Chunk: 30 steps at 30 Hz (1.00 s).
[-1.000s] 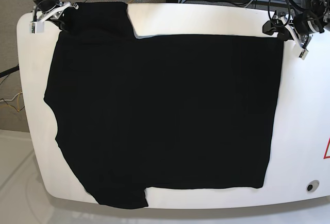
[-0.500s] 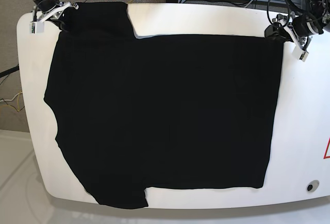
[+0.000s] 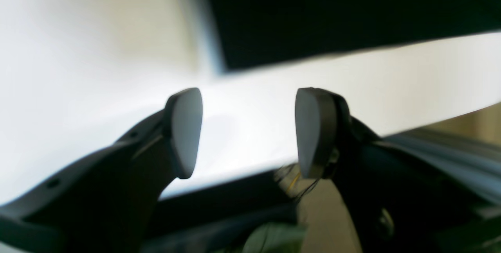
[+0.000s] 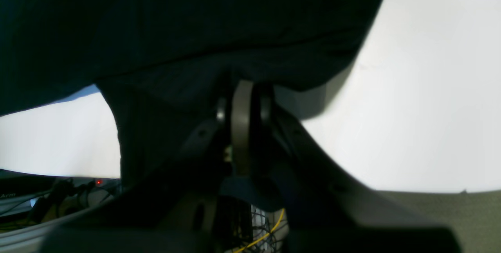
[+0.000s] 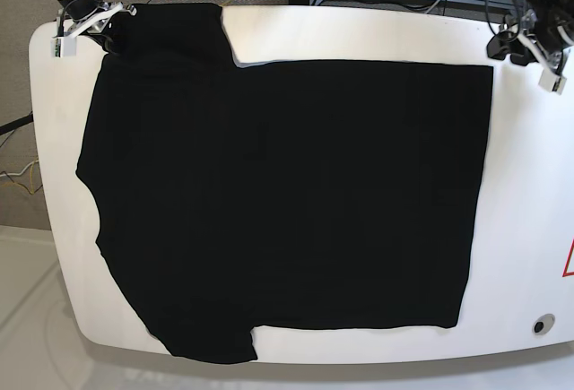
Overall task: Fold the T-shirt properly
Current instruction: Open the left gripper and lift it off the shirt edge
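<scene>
**Left gripper lifts away from the shirt's corner**

The left gripper (image 5: pixel 529 47) has pulled back toward the far right, off the T-shirt (image 5: pixel 287 202) corner it hovered at a second ago; its jaws stand apart, holding nothing. The right gripper (image 4: pixel 242 100) stays clenched on the far-left sleeve. The T-shirt lies spread flat across the white table (image 5: pixel 529 184), unmoved.
</scene>
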Tool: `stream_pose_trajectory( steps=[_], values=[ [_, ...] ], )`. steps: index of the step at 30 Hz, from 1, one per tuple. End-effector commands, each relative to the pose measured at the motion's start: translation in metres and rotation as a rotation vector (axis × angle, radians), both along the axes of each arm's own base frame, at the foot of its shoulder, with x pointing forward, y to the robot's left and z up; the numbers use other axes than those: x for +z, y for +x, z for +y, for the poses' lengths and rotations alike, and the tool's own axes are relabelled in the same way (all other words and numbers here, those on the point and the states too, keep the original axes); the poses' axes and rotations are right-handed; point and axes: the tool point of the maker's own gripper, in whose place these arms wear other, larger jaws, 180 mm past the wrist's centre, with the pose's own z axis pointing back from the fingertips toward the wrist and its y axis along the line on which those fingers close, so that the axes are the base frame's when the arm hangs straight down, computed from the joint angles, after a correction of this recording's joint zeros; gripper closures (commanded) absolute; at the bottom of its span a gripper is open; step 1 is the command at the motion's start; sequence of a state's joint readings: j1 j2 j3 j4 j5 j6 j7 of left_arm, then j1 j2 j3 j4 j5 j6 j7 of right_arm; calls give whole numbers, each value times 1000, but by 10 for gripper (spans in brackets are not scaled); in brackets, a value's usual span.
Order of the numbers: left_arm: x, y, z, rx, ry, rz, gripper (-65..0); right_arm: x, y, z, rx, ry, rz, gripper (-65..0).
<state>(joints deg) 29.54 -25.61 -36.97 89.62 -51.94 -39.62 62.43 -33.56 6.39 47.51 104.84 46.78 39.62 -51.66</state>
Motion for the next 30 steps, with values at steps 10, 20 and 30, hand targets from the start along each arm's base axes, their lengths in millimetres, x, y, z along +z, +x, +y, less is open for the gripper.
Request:
stream_pose_trajectory(
  steps=[10,20,30],
  values=[
    [5,2,3,-5,7,-23,-378,13,7,-2,7,-12,-50,0],
    [12,9,2,-15,11,-45,-362,16,10,-3,8,-21,-61,0],
    [12,25,3,-28,38,-72,-342,12,9,-3,3,-11,-51,0]
  ],
)
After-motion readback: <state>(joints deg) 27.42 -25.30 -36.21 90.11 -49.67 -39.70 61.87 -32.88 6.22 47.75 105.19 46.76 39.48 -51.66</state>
